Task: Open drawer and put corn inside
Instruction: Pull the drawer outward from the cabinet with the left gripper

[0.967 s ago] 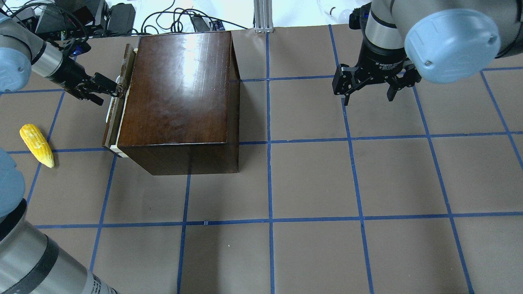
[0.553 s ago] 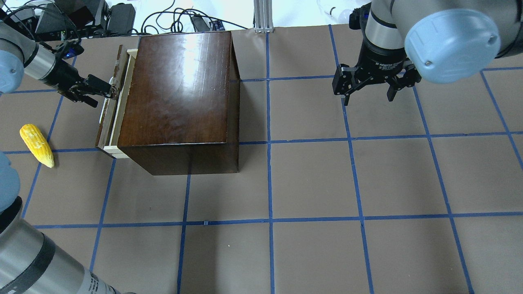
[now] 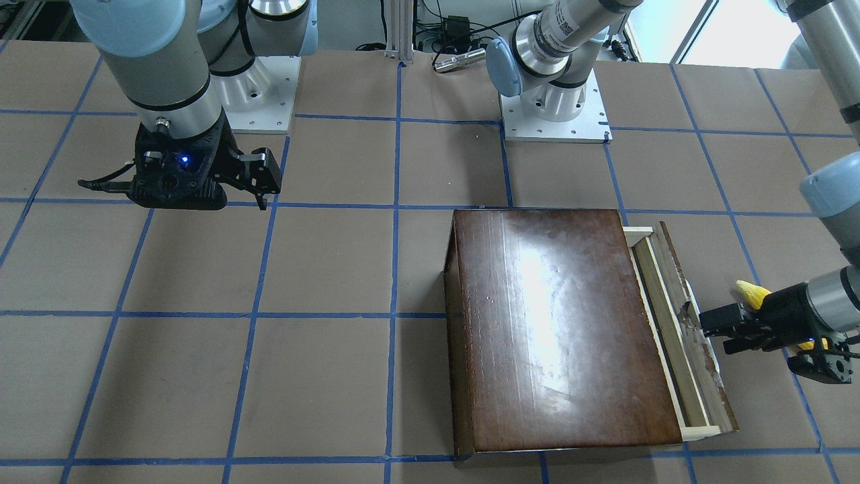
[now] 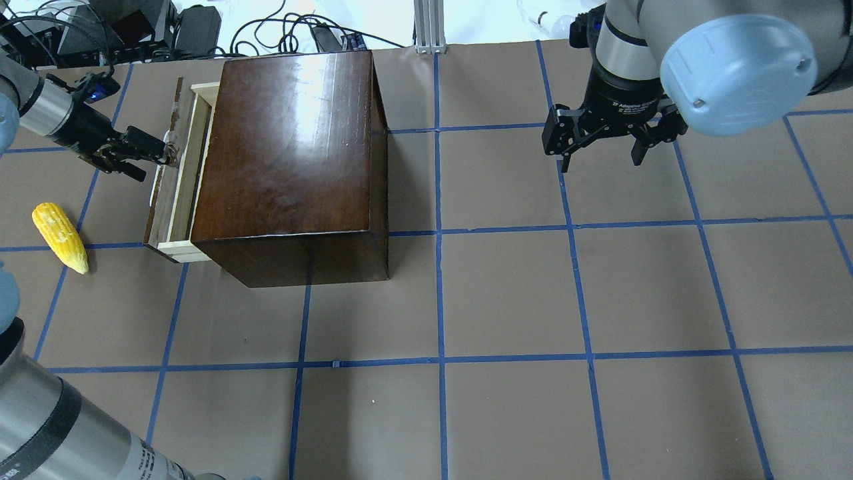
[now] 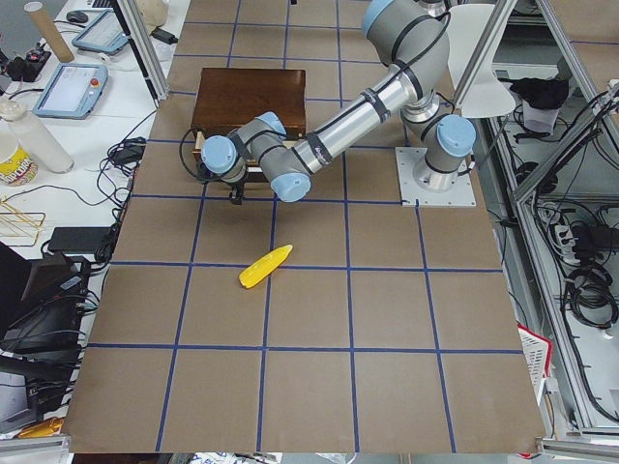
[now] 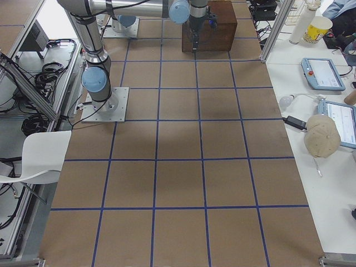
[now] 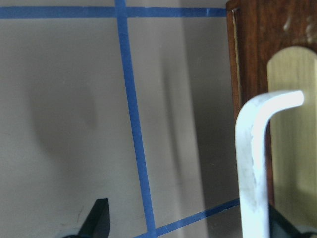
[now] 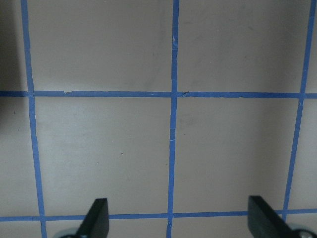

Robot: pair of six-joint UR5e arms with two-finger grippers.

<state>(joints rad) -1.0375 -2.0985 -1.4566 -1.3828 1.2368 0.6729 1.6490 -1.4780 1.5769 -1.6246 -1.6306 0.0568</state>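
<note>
The dark-brown box (image 4: 286,147) stands at the table's far left; it also shows in the front view (image 3: 557,329). Its drawer (image 4: 190,160) is pulled out a little, showing pale wood behind the worn dark front panel (image 3: 695,336). My left gripper (image 4: 152,160) is at the panel's white handle (image 7: 250,163). Its jaws stand apart, with the handle against one finger. The yellow corn (image 4: 60,237) lies on the table left of the drawer, apart from the gripper. My right gripper (image 4: 600,157) hangs open and empty over the far right of the table.
Cables and equipment (image 4: 133,27) lie beyond the table's far edge behind the box. The table is brown paper with a blue tape grid (image 4: 440,293). The corn lies close to the left arm's forearm in the front view (image 3: 751,292).
The left gripper has moved left, and the drawer has slid further out of the box with it. The box has turned slightly. The right arm and the corn have not moved.
</note>
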